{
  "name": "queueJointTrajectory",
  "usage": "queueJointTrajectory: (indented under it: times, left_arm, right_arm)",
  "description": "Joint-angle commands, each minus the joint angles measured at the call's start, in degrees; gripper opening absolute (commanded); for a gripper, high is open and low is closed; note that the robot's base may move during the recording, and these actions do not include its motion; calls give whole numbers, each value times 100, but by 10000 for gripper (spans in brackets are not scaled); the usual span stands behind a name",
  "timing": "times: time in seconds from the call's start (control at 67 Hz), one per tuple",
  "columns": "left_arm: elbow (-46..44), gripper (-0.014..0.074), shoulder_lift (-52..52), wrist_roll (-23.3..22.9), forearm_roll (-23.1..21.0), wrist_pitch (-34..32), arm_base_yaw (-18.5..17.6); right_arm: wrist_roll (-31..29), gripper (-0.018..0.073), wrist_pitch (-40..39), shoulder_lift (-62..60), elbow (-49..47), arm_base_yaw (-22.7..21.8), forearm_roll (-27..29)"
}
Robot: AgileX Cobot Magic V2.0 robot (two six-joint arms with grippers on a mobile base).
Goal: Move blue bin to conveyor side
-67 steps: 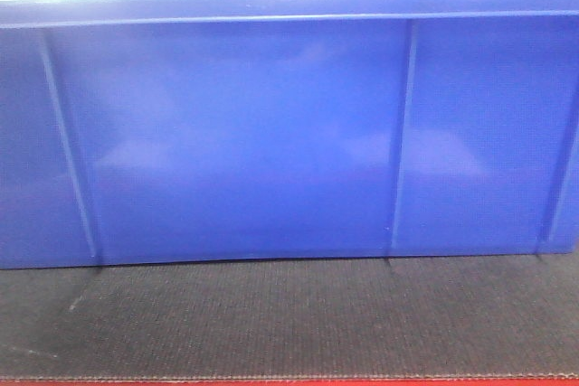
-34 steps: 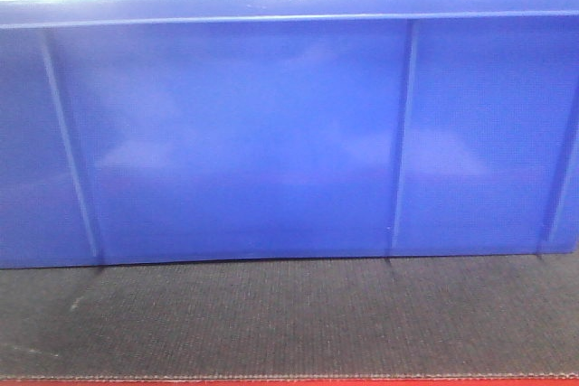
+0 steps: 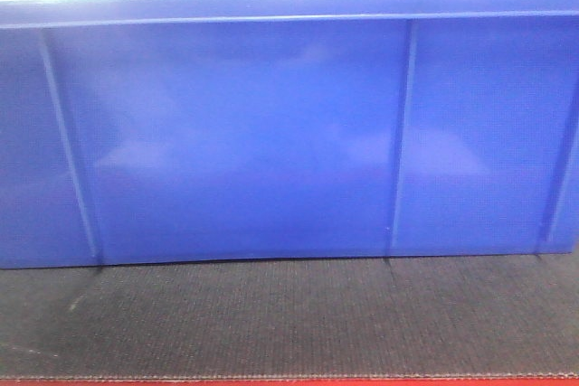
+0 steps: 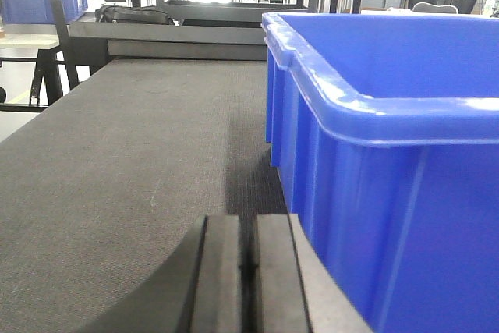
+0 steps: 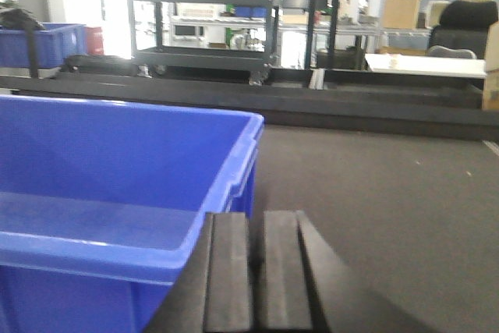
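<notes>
Both pincers, left [image 4: 248, 271] and right [image 5: 255, 271], are closed on nothing, flanking the bin [image 3: 271, 133] resting on the belt [image 3: 289, 323].

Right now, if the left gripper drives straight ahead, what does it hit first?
Probably nothing soon: the left gripper points along open belt, with the blue bin close alongside on its right.

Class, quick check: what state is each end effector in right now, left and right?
Left end effector: shut, holding nothing, just left of the blue bin.
Right end effector: shut, holding nothing, beside the bin's right corner.
</notes>
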Motion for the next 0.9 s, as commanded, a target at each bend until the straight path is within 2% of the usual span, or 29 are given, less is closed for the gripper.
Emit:
queueJointTrajectory:
  times: [0.0,0.09,0.194,0.269,0.478,0.537,0.881]
  left_arm:
    - [-7,-6,-22,-4,2,-120,-1]
    - [-7,-6,-22,-4,2,-120,-1]
    - [-7,-6,-22,-4,2,-120,-1]
    - [-7,-6,-22,-4,2,-120,-1]
    - [-7,-6,-22,-4,2,-120,-1]
    - [-7,-6,-22,-4,2,-120,-1]
    - [-7,-6,-22,-4,2,-120,-1]
  right_arm:
    - [-464,-67,-310,-25,177,-383,509]
    - [-1116,-67,-692,-25,489,-933,1212]
    - [-1129,-67,-1088,-46,916,-1441,1400]
    - [-1129,-67,-1312,-125,1263,-1626,1444]
    - [-1129,-67,-2640,-200,2309,-1684,1620]
    - [-1138,-67,-2138,-200,2309,-1684,1669]
    - [-1138,-67,-2098,-200,2309,-1684,1669]
